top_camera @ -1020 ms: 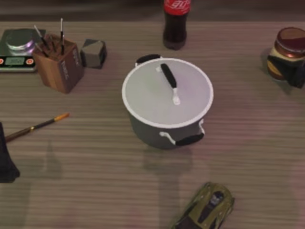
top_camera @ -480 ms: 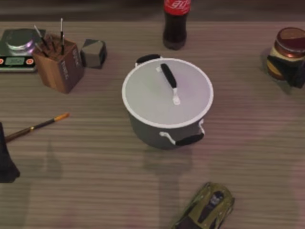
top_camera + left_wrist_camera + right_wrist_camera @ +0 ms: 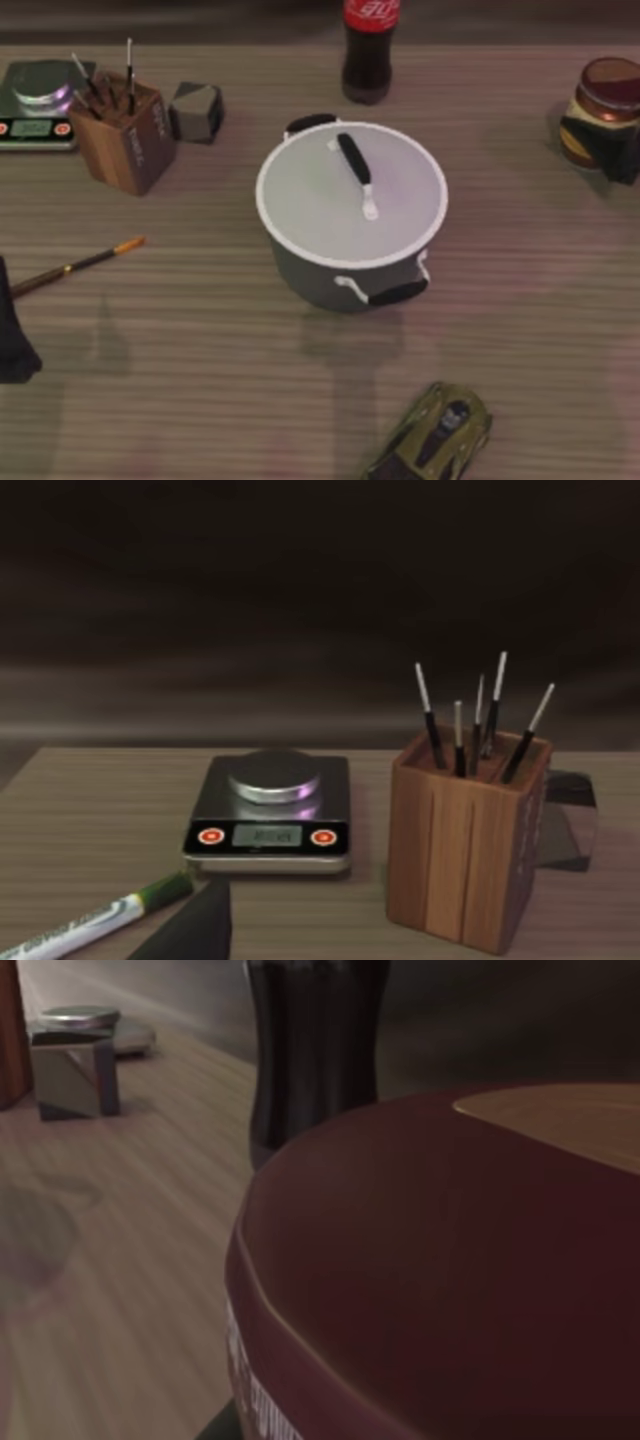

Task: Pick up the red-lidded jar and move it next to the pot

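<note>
My right gripper [image 3: 612, 148] at red-lidded jar [image 3: 603, 108], far right edge of table, well apart from pot [image 3: 350, 215].
Jar: dark red-brown lid, amber contents, yellow label; can't tell if fingers grip it. Wooden holder [image 3: 125, 135] holds thin sticks; pot lidded. Left arm parked at left edge.

A rendered tabletop scene rather than a real room: a striped brown wooden table [image 3: 200, 400] against a dark, featureless backdrop. The mixed objects suggest a household setting with no single function: a large grey cooking pot with a pale lid [image 3: 350, 205], a dark cola bottle with a red label [image 3: 368, 50], a small digital kitchen scale [image 3: 268, 815], a wooden holder of thin sticks [image 3: 468, 850], and an olive-green toy car [image 3: 435, 435].
</note>
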### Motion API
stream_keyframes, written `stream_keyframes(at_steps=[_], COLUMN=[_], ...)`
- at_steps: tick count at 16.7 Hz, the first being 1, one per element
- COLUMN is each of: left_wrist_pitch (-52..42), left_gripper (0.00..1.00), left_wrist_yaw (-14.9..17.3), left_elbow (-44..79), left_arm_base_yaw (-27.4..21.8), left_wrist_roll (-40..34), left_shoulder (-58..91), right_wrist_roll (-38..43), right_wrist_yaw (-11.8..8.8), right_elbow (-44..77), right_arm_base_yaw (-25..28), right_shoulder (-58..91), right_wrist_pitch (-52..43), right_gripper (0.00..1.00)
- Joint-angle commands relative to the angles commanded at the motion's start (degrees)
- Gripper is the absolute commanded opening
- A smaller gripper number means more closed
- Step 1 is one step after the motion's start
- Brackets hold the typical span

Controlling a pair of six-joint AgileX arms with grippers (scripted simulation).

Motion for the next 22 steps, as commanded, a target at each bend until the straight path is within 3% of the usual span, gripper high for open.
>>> stream_keyframes(at_steps=[4, 12, 17, 20, 22], left_wrist_pitch=[0.0, 0.0, 0.0, 0.0, 0.0], left_gripper=[1.0, 1.0, 1.0, 1.0, 1.0], left_wrist_yaw=[0.0, 0.0, 0.0, 0.0, 0.0], left_elbow=[0.0, 0.0, 0.0, 0.0, 0.0], left_arm_base_yaw=[0.0, 0.0, 0.0, 0.0, 0.0], left_wrist_roll=[0.0, 0.0, 0.0, 0.0, 0.0], left_shoulder=[0.0, 0.0, 0.0, 0.0, 0.0], right_wrist_roll=[0.3, 1.7, 1.8, 1.8, 1.6], right_wrist_yaw=[-0.4, -2.7, -3.1, -2.2, 0.6], right_elbow=[-6.5, -31.4, -33.9, -34.4, -37.2], right_arm_base_yaw=[-0.5, -2.0, -2.2, -1.6, -0.3], right_shoulder=[-6.3, -27.6, -30.0, -29.6, -28.9], right_wrist_pitch=[1.1, 5.0, 5.6, 6.4, 9.6], right_gripper=[0.0, 0.0, 0.0, 0.0, 0.0])
